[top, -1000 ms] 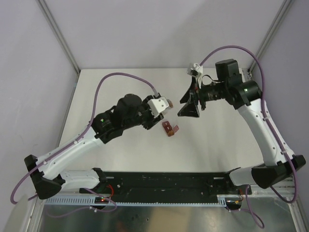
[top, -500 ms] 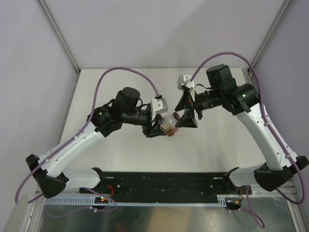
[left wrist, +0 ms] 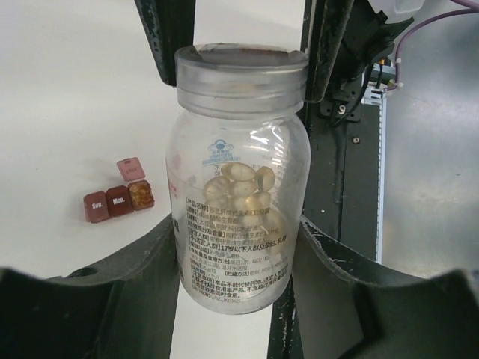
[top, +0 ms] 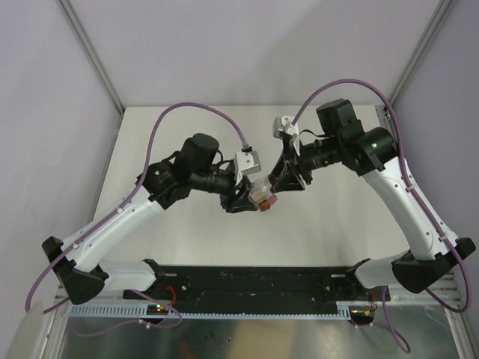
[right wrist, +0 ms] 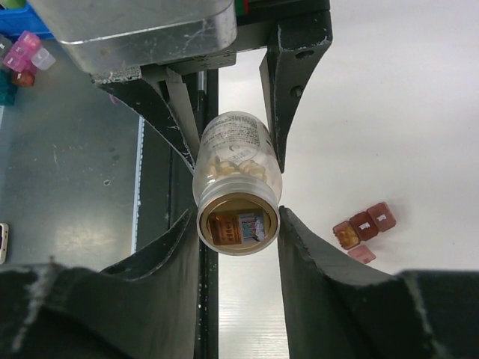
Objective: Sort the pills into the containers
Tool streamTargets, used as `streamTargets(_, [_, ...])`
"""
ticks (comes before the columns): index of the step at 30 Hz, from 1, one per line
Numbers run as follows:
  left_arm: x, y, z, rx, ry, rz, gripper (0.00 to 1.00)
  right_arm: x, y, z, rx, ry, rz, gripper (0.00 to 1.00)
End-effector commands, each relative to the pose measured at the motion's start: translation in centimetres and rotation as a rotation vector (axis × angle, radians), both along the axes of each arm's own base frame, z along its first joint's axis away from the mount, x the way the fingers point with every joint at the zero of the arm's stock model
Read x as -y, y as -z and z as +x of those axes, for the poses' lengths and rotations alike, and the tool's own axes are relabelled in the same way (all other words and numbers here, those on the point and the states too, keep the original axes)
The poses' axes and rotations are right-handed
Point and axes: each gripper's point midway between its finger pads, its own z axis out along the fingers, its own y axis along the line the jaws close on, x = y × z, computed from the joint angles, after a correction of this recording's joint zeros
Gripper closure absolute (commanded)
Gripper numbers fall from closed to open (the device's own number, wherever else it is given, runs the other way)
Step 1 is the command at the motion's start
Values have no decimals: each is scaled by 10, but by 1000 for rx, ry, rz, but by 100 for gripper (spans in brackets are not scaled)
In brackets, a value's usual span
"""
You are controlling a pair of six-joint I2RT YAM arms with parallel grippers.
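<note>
- The left gripper (left wrist: 238, 228) is clenched on the lower body of a clear plastic bottle (left wrist: 239, 149), with one dark finger on each side. In its wrist view the bottle stands cap end up.
- The bottle carries a printed label and holds a loose heap of pale yellow oval capsules (left wrist: 241, 191) that fills about its lower half.
- The right gripper (right wrist: 238, 223) meets the bottle from the opposite end. Its fingers (left wrist: 327, 45) lie against both sides of the frosted round cap (left wrist: 241, 71), gripping it as far as both wrist views show.
- In the top view the two grippers meet at the middle of the white table (top: 187, 127), with the bottle between them above the tabletop.
- A dark red plastic strip of three small square compartments (left wrist: 108, 202) lies flat on the table, below and apart from the bottle.
- Two compartments are closed under lids with white lettering. The end one has its pink lid (left wrist: 132, 169) flipped open.
- A mass of orange-tan pills (left wrist: 141, 194) sits inside that open end compartment.
- From the right wrist the same strip shows beside the bottle's cap end, resting on the white surface.
</note>
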Motion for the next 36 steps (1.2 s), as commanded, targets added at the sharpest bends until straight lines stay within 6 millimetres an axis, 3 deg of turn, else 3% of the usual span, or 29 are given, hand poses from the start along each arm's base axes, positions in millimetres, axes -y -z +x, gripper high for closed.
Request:
streamTargets(1, [2, -30, 23, 81, -96, -45, 100, -4, -4, 13, -43, 47, 17, 86])
streamTargets(15, [-9, -24, 53, 172, -275, 25, 100, -5, 4, 40, -203, 134, 43, 89])
streamTargets(18, [-8, -22, 50, 170, -260, 25, 100, -4, 5, 40, -201, 138, 39, 75])
streamTargets(21, [-8, -20, 47, 166, -245, 25, 100, -1, 2, 38, -179, 142, 40, 50])
streamTargets(25, [-9, -17, 44, 168, -223, 24, 100, 3, -3, 33, -147, 142, 45, 26])
streamTargets(26, [-9, -17, 42, 165, -216, 21, 100, -5, -22, 48, -24, 130, 117, 22])
streamTargets(30, [-6, -22, 34, 155, -171, -3, 100, 7, -13, 26, -105, 128, 66, 15])
streamTargets(36, [2, -31, 22, 122, -103, -46, 100, 6, -14, 29, -106, 147, 69, 12])
